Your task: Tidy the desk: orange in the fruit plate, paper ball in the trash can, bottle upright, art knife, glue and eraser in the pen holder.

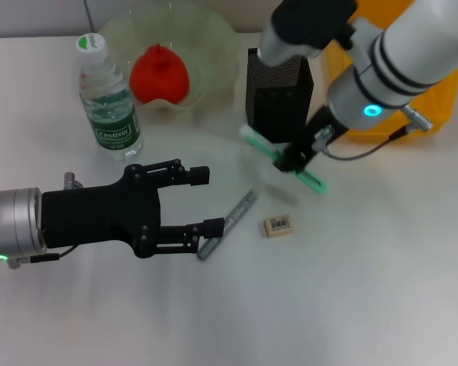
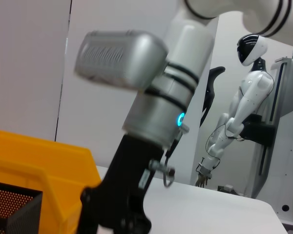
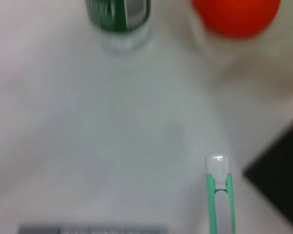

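Right hand carrying green glue stick beside pen holder; left hand waiting wide over art knife.

Right hand [image 1: 299,158] grips the slim green-and-clear plastic glue stick [image 1: 284,160] at mid-length, tilted beside the black mesh pen holder [image 1: 278,91], presumably for insertion; left hand [image 1: 198,202] spread wide, holding nothing, lower finger beside the grey metal art knife [image 1: 229,223] on the white desk [image 1: 351,290]; small tan eraser [image 1: 278,226] lies near; orange fruit [image 1: 159,74] sits in the translucent plate [image 1: 206,46]; clear green-labelled bottle [image 1: 109,99] stands upright.
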You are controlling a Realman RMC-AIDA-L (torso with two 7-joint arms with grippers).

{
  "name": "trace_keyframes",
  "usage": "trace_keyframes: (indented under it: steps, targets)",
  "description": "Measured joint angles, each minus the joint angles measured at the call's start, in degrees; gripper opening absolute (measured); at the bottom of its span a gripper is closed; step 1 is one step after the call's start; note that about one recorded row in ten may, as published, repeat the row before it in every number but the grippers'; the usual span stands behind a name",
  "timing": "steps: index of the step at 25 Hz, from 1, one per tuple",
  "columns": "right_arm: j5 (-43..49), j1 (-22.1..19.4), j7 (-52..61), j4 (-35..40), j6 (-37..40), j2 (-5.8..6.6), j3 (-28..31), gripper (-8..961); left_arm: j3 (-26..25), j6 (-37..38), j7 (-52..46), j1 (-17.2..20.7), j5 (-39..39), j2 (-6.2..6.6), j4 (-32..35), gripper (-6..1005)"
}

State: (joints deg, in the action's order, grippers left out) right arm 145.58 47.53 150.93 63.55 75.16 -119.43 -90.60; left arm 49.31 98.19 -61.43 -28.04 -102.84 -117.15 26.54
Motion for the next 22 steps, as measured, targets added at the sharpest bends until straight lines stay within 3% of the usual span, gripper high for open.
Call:
trace_keyframes:
  steps: [1, 2, 3, 7, 9, 15, 22]
  targets:
    - [-0.76, -1.77, -0.9, 2.99, -0.37, 0.02, 0.26, 205, 0.0, 0.04, 0.0, 0.0, 0.0, 0.0, 0.0, 793]
    - [-4.56, -6.05, -4.31, 8.76, -1.9, 0.06, 0.57, 208, 0.0, 0.06, 0.0, 0.01, 0.0, 0.0, 0.0, 793]
    - [-4.56, -6.05, -4.31, 8.76, -1.9, 0.06, 0.57, 211, 0.0, 0.12, 0.0, 0.05, 0.0, 0.0, 0.0, 793]
    - [-15.58, -14.7, -13.64, 16.19, -8.92, 0.08, 1.31, 223, 0.0, 0.31, 0.0, 0.15, 0.0, 0.0, 0.0, 793]
    - [-17.64, -15.98, -15.36, 16.44, -10.35, 0.03, 1.62, 229, 0.0, 0.38, -0.01, 0.18, 0.01, 0.0, 0.0, 793]
    - [-32.05, -20.84, -27.52, 12.97, -19.03, 0.11, 5.1, 246, 0.0, 0.42, -0.04, 0.33, 0.01, 0.0, 0.0, 792]
    - [-48.33, -20.46, -41.83, 2.05, -20.66, 0.22, 13.55, 266, 0.0, 0.43, -0.08, 0.31, 0.01, 0.0, -0.12, 792]
